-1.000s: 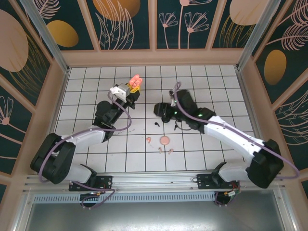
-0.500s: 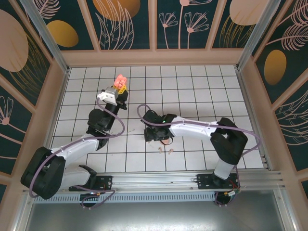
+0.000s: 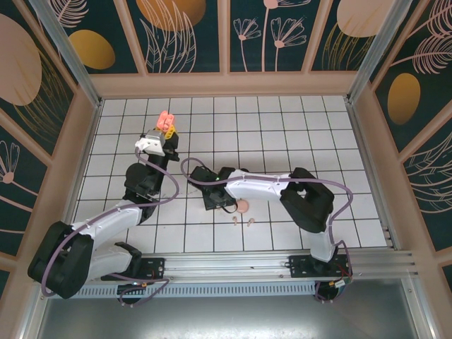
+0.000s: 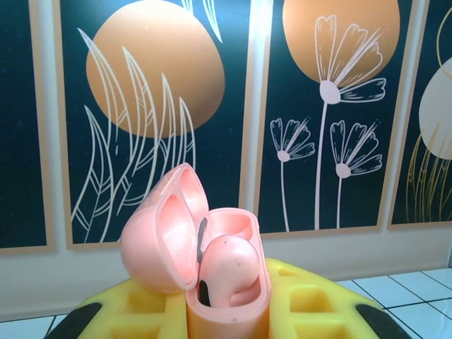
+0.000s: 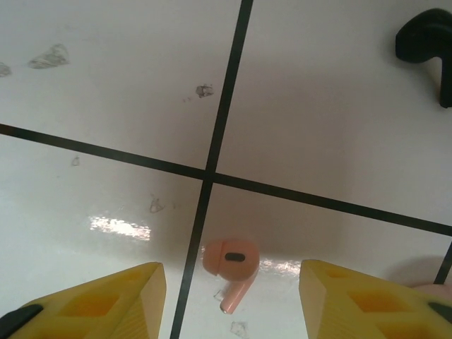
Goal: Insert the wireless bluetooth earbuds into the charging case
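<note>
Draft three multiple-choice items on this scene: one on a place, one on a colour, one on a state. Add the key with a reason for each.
1. Where is the charging case?
A. flat on the table
B. in the left gripper
C. under the right arm

2. What colour is the loose earbud between the fingers of the right gripper?
A. black
B. white
C. pale pink

3. How is the case's lid?
A. shut
B. open, with one earbud seated
C. off, lying on the table

Key:
1 B: in the left wrist view, yellow fingers clamp its base.
2 C: the right wrist view shows it pink, while the black earbud lies off to the side.
3 B: the lid is tipped back and the seated earbud fills one slot.
</note>
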You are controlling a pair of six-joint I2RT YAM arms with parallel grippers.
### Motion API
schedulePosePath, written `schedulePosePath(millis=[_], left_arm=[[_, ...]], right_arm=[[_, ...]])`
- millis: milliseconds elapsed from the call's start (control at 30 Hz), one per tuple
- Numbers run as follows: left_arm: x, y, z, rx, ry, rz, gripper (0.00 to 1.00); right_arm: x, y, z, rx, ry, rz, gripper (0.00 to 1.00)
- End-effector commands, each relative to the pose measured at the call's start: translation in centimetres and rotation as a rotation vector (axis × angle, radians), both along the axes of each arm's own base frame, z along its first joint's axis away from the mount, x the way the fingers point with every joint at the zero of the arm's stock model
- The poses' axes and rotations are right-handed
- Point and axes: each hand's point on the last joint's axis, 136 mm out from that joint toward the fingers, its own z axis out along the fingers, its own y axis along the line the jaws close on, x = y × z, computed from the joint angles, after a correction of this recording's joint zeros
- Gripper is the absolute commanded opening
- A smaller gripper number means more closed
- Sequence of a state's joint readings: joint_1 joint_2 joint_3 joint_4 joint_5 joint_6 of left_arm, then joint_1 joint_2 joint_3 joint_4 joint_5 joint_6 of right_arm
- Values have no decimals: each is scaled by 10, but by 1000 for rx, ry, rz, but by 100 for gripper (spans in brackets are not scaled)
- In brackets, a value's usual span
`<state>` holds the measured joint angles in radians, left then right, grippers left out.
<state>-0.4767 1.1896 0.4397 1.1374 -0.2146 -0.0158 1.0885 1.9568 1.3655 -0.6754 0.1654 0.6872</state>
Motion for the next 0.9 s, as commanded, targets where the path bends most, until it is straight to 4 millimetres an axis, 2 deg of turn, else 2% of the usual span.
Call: schedulePosePath(millis=[0,867], left_arm=[[-8,9,21,-61,-71,8,0],[-12,7,23,-68,-82,-25,0]], right_arm=[[1,-2,0,-56,-14,8,52],[3,-3,-23,-99,1,-22,42]])
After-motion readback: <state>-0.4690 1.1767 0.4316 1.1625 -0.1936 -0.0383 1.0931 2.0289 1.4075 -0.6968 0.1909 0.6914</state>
